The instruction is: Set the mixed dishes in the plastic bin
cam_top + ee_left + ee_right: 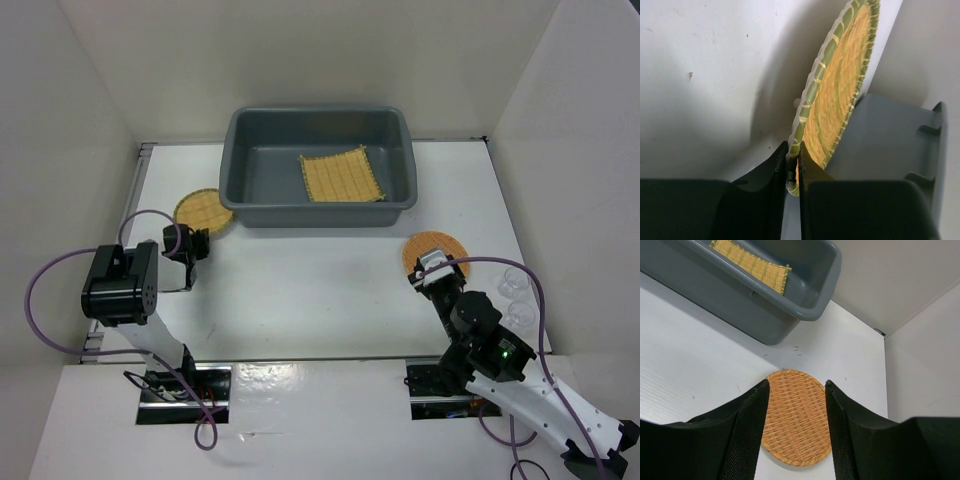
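- Left gripper (pixel 792 159) clamped on the yellow disc (pixel 837 100) at its rim; raise it above the plastic bin (pixel 880 140) wall before swinging inward.
- Right gripper (pixel 797 386) spread open over the orange disc (pixel 795 425), holding nothing.

You see the grey bin (pixel 238 170) upright at the far middle, with the square yellow mat (pixel 342 176) lying flat inside, right of centre. The yellow disc (pixel 203 210) sits by the bin's near left corner, its rim pinched by the left gripper (pixel 793 156). The orange disc (pixel 436 250) lies flat off the bin's near right corner. The clear cups (pixel 516 282) stand just right of it.
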Motion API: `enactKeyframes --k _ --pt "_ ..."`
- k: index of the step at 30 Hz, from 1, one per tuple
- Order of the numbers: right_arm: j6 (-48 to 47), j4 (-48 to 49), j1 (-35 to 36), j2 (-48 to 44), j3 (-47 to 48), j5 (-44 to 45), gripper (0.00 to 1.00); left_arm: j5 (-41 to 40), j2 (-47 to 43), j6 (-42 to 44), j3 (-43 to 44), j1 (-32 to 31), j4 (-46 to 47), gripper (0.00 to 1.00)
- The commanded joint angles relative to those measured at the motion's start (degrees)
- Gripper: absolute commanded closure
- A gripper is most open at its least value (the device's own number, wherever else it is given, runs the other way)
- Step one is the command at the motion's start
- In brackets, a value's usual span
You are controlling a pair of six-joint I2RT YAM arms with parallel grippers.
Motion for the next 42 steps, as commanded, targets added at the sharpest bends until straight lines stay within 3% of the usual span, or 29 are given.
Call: enactKeyframes --k 1,6,10,14,23,32,34,37,41,42 --pt "0.0 1.2 0.6 0.4 -0.1 0.2 0.46 -4.2 -2.0 -1.4 -2.7 0.3 -4.4 0.9" --pt "0.0 1.2 0.6 0.4 -0.1 0.2 0.46 -9.0 -13.8 -1.4 -3.4 1.4 -15.8 0.95" --pt "0.0 1.2 0.6 -0.1 -0.1 0.2 0.46 -14.1 -26.3 2.7 3.1 1.4 -32.7 0.99" --pt "0.0 1.2 0.6 -0.6 -0.1 0.2 0.46 -17.2 -32.7 7.4 11.6 2.8 -43.2 1.0" --pt "0.0 1.2 0.6 -2.3 -0.1 -0.4 0.46 -6.5 -39.2 15.2 20.2 6.2 -39.4 1.0" --pt "0.0 1.2 0.6 -2.8 -0.1 -0.4 0.46 22.0 -12.0 33.5 52.6 -1.7 -43.7 1.0" --pt "-0.5 1.7 0.6 -3.4 -0.1 -0.4 0.46 22.8 -9.5 36.2 58.5 -4.1 -43.8 1.0" --pt "-0.5 1.7 0.6 -3.4 -0.7 -0.4 0.46 27.5 -4.0 36.9 64.2 -7.8 -43.9 1.0" --pt "-0.5 1.7 0.6 -3.9 -0.7 -0.4 0.46 39.8 9.1 38.6 72.2 -11.7 -46.5 1.0" --pt "-0.5 1.7 0.6 -3.9 -0.7 -0.4 0.46 40.6 11.5 39.4 77.4 -12.4 -48.5 1.0"
